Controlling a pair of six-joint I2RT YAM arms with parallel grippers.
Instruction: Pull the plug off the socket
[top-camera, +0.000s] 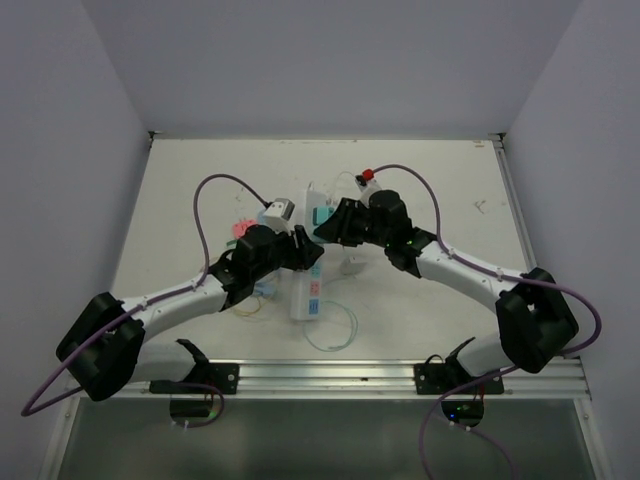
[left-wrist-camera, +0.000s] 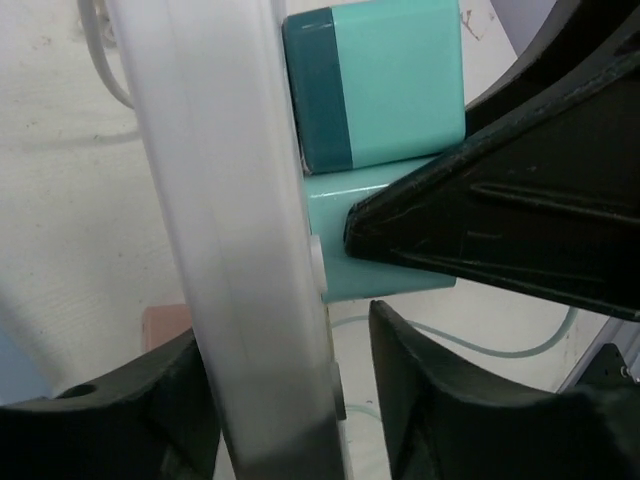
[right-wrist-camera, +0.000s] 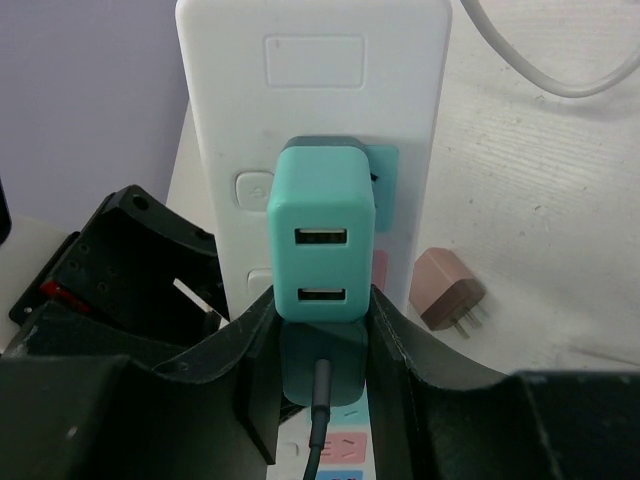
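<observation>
A white power strip (top-camera: 303, 300) is held up off the table's middle. Two teal plugs sit in it: a USB charger (right-wrist-camera: 320, 225) and, just below it, a teal plug (right-wrist-camera: 320, 360) with a dark cable. My right gripper (right-wrist-camera: 322, 330) is shut on the sides of that cabled plug, which is still seated; it shows in the top view (top-camera: 328, 226) too. My left gripper (left-wrist-camera: 285, 385) straddles the strip (left-wrist-camera: 240, 250) edge-on. Its left finger lies against the strip and its right finger (left-wrist-camera: 450, 400) stands a little apart. The left gripper also shows from above (top-camera: 303, 252).
A loose pink-brown adapter (right-wrist-camera: 447, 290) lies right of the strip. A white part of my left arm's wrist sits left of the strip's far end. A thin green cable loop (top-camera: 335, 325) lies near the strip's near end. The strip's white cord (right-wrist-camera: 540, 60) curls away at the far end.
</observation>
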